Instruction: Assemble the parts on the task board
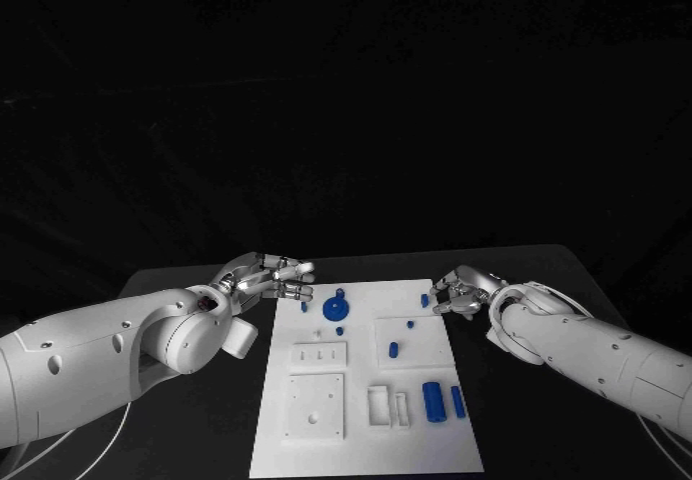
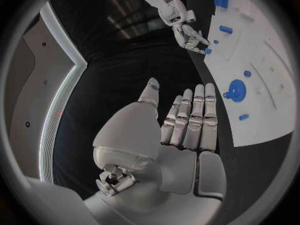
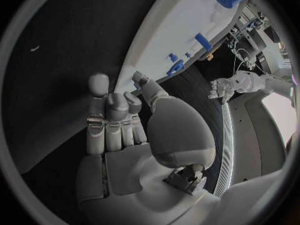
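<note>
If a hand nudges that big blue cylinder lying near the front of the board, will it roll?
Probably: the blue cylinder looks round and lies on its side on the flat white board. It looks like smooth, stiff plastic, so it may slip. The thinner blue rod beside it might stop it.

blue parts (image 1: 335,305) crowd the task board (image 1: 361,440) between both hands.
</note>
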### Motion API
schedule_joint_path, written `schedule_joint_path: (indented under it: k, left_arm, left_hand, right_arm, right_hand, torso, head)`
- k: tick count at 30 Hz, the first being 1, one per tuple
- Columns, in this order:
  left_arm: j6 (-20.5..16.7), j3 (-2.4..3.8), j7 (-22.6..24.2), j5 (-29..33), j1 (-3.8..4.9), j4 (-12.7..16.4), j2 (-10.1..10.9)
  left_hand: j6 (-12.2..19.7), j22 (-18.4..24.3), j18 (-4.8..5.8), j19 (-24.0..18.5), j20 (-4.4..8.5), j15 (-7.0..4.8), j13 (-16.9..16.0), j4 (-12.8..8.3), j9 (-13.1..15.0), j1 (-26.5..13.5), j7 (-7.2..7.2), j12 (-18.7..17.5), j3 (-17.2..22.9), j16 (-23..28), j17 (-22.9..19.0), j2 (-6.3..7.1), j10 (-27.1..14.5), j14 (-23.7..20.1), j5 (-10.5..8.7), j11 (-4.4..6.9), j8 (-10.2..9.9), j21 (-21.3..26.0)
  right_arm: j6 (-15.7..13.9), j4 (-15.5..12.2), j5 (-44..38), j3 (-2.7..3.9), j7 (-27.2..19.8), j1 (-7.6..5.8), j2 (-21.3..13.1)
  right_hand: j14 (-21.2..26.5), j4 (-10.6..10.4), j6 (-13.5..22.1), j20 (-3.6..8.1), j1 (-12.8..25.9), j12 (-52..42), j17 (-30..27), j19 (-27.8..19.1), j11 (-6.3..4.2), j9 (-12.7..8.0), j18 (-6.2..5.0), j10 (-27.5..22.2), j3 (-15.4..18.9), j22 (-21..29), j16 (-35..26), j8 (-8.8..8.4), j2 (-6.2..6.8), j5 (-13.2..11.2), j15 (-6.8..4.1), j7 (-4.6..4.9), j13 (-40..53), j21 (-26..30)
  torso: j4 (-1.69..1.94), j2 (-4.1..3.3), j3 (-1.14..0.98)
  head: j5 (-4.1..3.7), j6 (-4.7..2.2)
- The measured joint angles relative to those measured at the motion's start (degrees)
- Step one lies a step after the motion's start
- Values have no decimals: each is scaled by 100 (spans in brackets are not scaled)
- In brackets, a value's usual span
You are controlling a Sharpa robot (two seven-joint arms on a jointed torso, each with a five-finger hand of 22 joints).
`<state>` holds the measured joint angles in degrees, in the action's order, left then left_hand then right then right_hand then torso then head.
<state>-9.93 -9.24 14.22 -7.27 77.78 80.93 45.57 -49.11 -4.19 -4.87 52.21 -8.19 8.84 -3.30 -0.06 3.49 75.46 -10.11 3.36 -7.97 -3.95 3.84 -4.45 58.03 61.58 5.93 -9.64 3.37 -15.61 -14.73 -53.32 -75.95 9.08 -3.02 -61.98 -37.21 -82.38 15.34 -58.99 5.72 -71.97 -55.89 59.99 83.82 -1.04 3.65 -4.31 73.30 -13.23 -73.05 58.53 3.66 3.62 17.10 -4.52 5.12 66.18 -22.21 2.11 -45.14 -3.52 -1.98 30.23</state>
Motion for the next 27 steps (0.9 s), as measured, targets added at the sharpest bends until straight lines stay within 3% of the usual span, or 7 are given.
schedule_joint_path:
  k: [12,27]
  left_arm:
    - [3,1,-8,-19,0,47,1]
    - [3,3,-19,-28,0,77,-13]
  left_hand:
    - [0,0,0,0,0,0,0,-16,0,0,0,0,-16,0,0,0,0,0,0,0,0,0]
    - [0,-1,0,0,0,-1,0,-16,0,0,0,0,-16,0,0,0,0,1,0,0,0,0]
  right_arm:
    - [2,143,-22,0,9,13,97]
    - [17,152,-6,5,23,10,153]
  right_hand:
    - [-26,-14,1,0,70,-77,66,0,3,0,0,48,-14,-51,36,0,-70,0,-25,0,64,-58]
    - [-57,-25,-75,0,122,-558,345,0,0,-2,-2,268,-56,-176,280,-1,-75,-82,-14,-6,473,-456]
  torso:
    - [53,-29,15]
    - [76,-54,25]
  head:
    - [-14,-3]
    - [-3,9]
